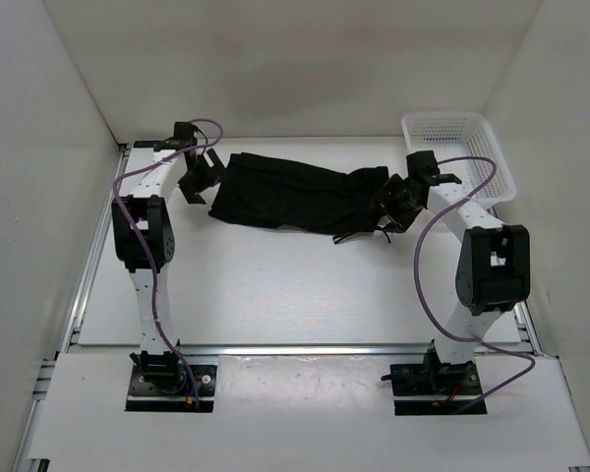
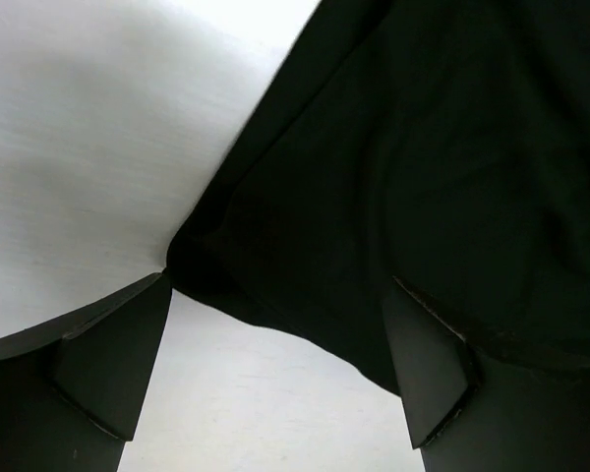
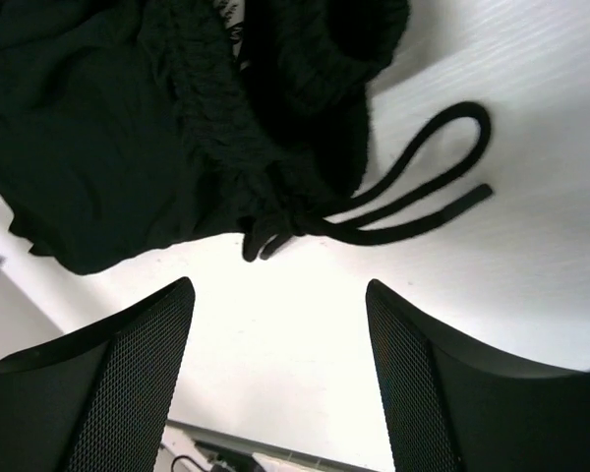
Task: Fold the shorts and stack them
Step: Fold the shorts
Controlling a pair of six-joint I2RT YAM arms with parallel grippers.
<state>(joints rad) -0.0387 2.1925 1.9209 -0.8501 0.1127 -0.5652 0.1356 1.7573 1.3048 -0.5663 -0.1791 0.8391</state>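
Top view, shorts (image 1: pixel 285 192): a black pair spread in a long band across the far half of the white table (image 1: pixel 275 290), running from 9 o'clock to 3 o'clock and sagging slightly toward 4 o'clock.
Top view, left gripper (image 1: pixel 195 183): just off the 9 o'clock end of the shorts, near the cloth edge, with nothing in its jaws.
Top view, right gripper (image 1: pixel 393 202): at the 3 o'clock end, over the gathered waistband. From here I cannot tell whether it touches the fabric.
Top view, basket (image 1: pixel 501 165): white plastic mesh in the table's 1 o'clock corner, at 2 o'clock from the right gripper and apart from the shorts.

Left wrist view, left gripper (image 2: pixel 270 369): jaws spread as wide as the frame, holding nothing.
Left wrist view, shorts (image 2: pixel 423 167): they fill the frame from 12 to 4 o'clock. A folded corner reaches down to 9 o'clock of centre, just beside the tip of the left-hand one of the two fingers (image 2: pixel 108 364). The right-hand finger overlaps the cloth edge, and bare table shows between the fingers.

Right wrist view, right gripper (image 3: pixel 280 379): jaws well apart, nothing held, only white table between the mesh-textured pads.
Right wrist view, shorts (image 3: pixel 108 147): bunched at 10 to 12 o'clock, beyond the fingertips and clear of them.
Right wrist view, drawstring (image 3: pixel 423 187): a black cord looping from the waistband toward 2 o'clock, lying flat on the table with its free end at 3 o'clock.
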